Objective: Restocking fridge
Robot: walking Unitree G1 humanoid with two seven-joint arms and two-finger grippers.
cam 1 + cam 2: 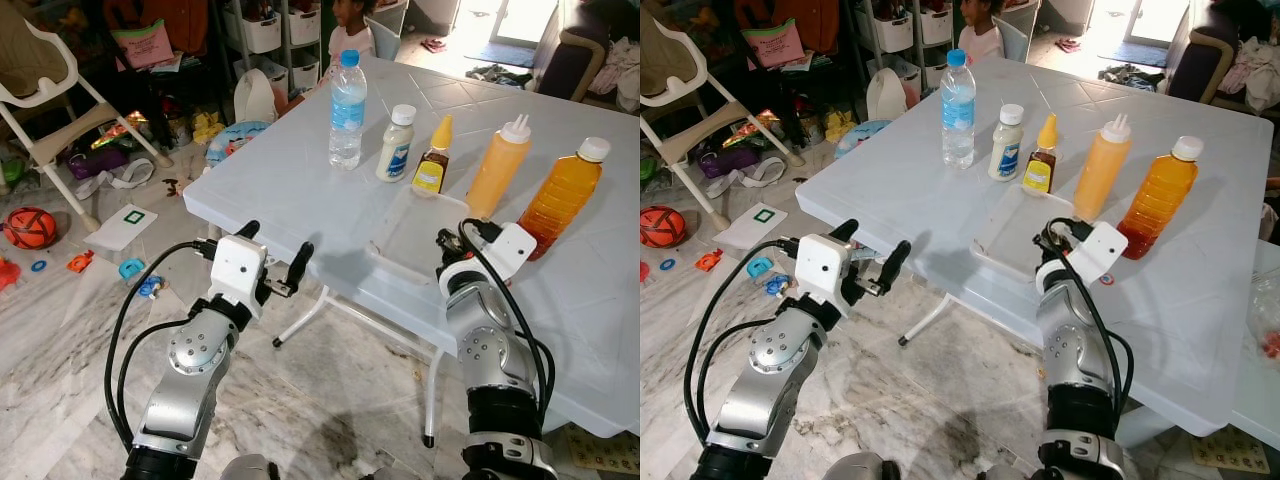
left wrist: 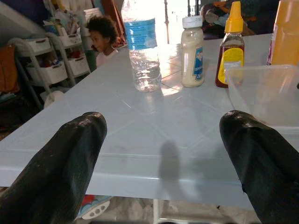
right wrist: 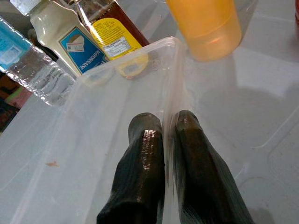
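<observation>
A clear plastic bin (image 1: 412,238) lies near the front edge of the white table (image 1: 290,180). My right gripper (image 3: 163,122) is shut on the bin's right wall (image 3: 176,70), one finger inside and one outside. Behind the bin stand a water bottle (image 1: 346,110), a mayonnaise bottle (image 1: 396,145), a small brown bottle with a yellow cap (image 1: 433,162), an orange squeeze bottle (image 1: 498,168) and an amber juice bottle (image 1: 562,195). My left gripper (image 1: 277,240) is open with nothing between its fingers, held at the table's front left edge.
A person (image 1: 350,30) is at the table's far side, by shelves of white bins. A white high chair (image 1: 50,110), a red ball (image 1: 28,227) and several toys clutter the marble floor on the left. The table's leg (image 1: 432,390) stands between my arms.
</observation>
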